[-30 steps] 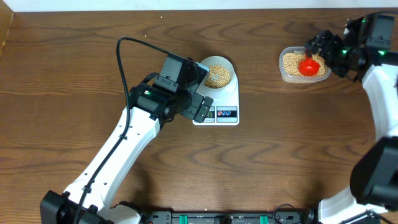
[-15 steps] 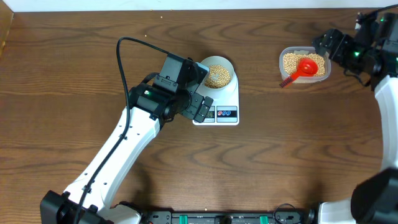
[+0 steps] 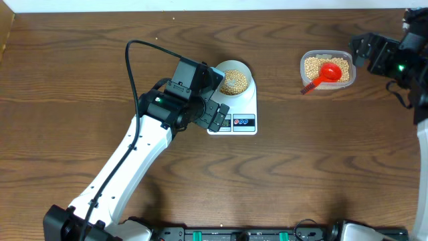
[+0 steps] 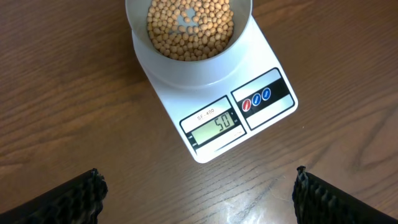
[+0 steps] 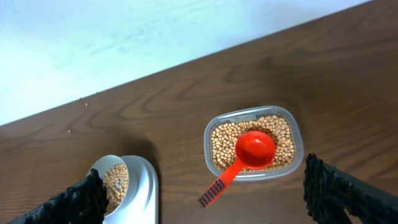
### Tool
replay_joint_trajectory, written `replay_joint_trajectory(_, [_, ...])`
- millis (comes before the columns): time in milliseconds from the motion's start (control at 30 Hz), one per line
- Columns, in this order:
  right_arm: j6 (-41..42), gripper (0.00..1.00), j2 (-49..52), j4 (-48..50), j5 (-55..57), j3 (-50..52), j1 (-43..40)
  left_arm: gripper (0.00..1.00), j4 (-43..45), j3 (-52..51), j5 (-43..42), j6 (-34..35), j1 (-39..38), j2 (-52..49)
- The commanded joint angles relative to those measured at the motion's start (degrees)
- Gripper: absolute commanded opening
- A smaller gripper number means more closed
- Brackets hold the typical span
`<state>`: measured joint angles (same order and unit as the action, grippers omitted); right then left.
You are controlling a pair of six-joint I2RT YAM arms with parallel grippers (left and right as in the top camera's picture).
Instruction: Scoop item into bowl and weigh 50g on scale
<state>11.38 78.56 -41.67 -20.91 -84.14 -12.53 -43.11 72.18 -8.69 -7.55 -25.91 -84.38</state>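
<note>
The white scale (image 3: 239, 114) stands mid-table with the pale bowl (image 3: 234, 82) on it, part full of tan beans (image 4: 189, 28). In the left wrist view the scale (image 4: 249, 112) display reads 50. A clear tub of beans (image 3: 326, 69) sits at the back right, with a red scoop (image 3: 326, 73) lying in it, its handle over the tub's edge. The scoop (image 5: 249, 155) and tub (image 5: 292, 134) also show in the right wrist view. My left gripper (image 4: 199, 196) is open and empty just in front of the scale. My right gripper (image 5: 205, 199) is open and empty, raised to the right of the tub.
A black cable (image 3: 134, 73) loops over the left arm. The wall edge (image 5: 155, 37) runs along the back of the wooden table (image 3: 301, 167).
My right gripper has let go of the red scoop, which now lies in the tub, and has drawn away to the right. The left arm has not moved.
</note>
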Motion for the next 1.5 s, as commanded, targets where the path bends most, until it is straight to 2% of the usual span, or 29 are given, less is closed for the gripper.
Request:
replay_joint_trajectory(0, [-1.4, 0.99, -4.7, -0.5, 1.1, 0.2, -0.1, 0.98, -0.2, 0.0, -0.1, -0.3, 0.3, -0.4])
replay_joint_trajectory(233, [-1.4, 0.99, -9.0, -2.9, 5.6, 0.2, -0.2, 0.98, -0.2, 0.0, -0.1, -0.3, 0.3, -0.4])
replay_joint_trajectory(633, [-1.5, 0.99, -10.6, -4.4, 9.3, 0.2, -0.2, 0.98, -0.2, 0.0, -0.1, -0.3, 0.3, -0.4])
replay_joint_trajectory(900, [-8.8, 0.99, -15.0, -1.4, 10.0, 0.3, 1.0, 0.98, -0.2, 0.0, -0.1, -0.3, 0.3, -0.4])
replay_joint_trajectory(1033, [-9.1, 0.99, -18.5, -1.6, 12.5, 1.3, 3.2, 0.98, -0.2, 0.0, -0.1, -0.3, 0.3, -0.4])
replay_joint_trajectory(1200, [-8.0, 0.99, -24.7, 2.5, 15.6, 9.2, 5.9, 0.98, -0.2, 0.0, -0.1, -0.3, 0.3, -0.4])
replay_joint_trajectory(1467, [-4.0, 0.99, -42.2, 24.4, 17.6, 35.9, 6.6, 0.98, -0.2, 0.0, -0.1, -0.3, 0.3, -0.4])
